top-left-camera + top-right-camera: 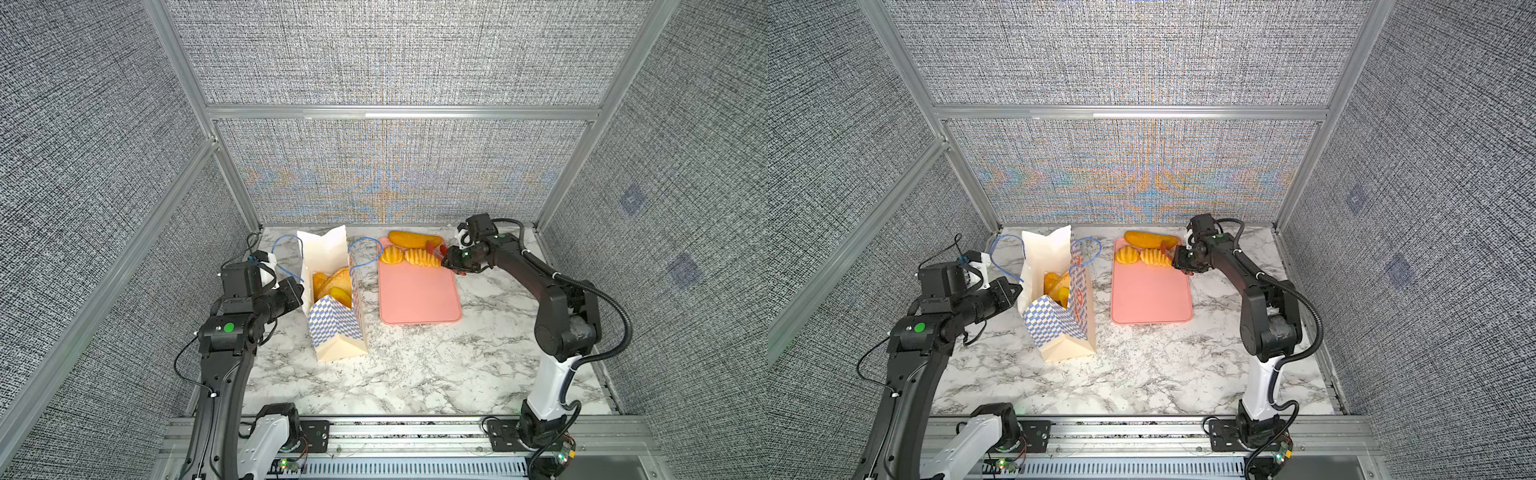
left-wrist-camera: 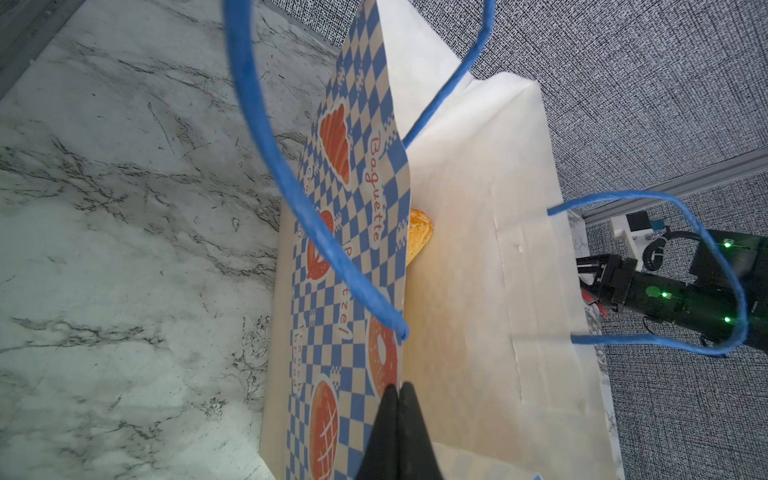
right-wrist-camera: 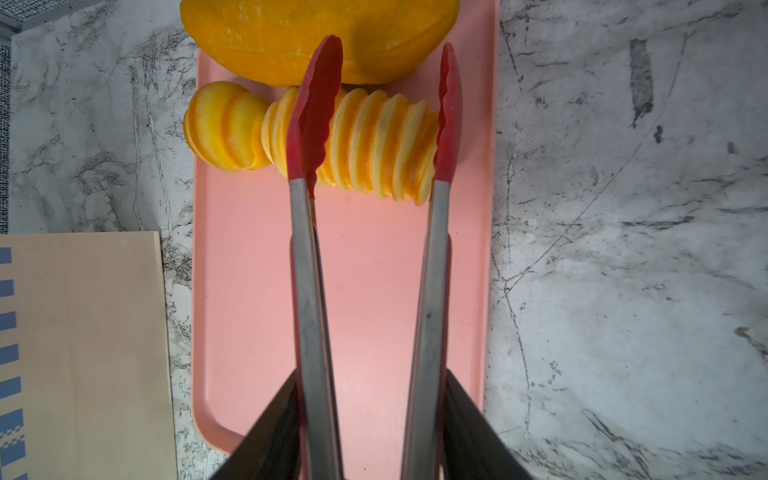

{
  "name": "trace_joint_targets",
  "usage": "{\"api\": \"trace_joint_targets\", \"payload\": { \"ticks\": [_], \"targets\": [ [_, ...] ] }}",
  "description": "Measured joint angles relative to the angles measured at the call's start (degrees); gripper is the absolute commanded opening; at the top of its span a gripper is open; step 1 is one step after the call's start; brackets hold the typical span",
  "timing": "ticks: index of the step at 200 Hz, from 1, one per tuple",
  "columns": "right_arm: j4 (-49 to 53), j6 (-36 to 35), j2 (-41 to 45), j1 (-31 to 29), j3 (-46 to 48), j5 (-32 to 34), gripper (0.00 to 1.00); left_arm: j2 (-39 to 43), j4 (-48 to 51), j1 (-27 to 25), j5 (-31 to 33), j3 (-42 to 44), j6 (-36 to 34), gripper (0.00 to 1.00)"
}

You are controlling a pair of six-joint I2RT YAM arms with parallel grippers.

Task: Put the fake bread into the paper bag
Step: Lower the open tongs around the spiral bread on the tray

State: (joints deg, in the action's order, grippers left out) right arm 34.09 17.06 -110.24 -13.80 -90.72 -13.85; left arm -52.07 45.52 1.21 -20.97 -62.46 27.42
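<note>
The paper bag [image 1: 332, 328] [image 1: 1059, 328] stands open on the marble table, with fake bread [image 1: 330, 282] [image 2: 417, 239] inside. My left gripper [image 1: 300, 286] [image 2: 399, 388] is shut on the bag's side rim. On the pink tray [image 1: 415, 295] [image 3: 365, 270] lie a long loaf [image 1: 413, 239] [image 3: 316, 37], a large ridged roll [image 1: 419, 257] [image 3: 374, 141] and a small ridged roll [image 1: 392, 254] [image 3: 222, 129]. My right gripper [image 1: 446, 259] [image 3: 371, 376] is part open, holding the red tongs [image 3: 307, 249]. The tongs' tips are spread around the large ridged roll.
The bag's blue cord handles [image 2: 291, 187] loop up near my left wrist. The tray sits right of the bag, against the back wall [image 1: 395, 174]. Bare marble table [image 1: 415, 374] spreads in front of both. Aluminium frame rails [image 1: 374, 432] edge the cell.
</note>
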Motion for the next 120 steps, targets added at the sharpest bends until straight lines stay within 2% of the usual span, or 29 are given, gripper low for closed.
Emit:
{"api": "trace_joint_targets", "payload": {
  "ticks": [120],
  "targets": [
    [0.0,0.4,7.0,-2.8,8.5,-1.9,0.48,0.1,0.0,0.0,0.0,0.0,0.0,0.03]
  ]
}}
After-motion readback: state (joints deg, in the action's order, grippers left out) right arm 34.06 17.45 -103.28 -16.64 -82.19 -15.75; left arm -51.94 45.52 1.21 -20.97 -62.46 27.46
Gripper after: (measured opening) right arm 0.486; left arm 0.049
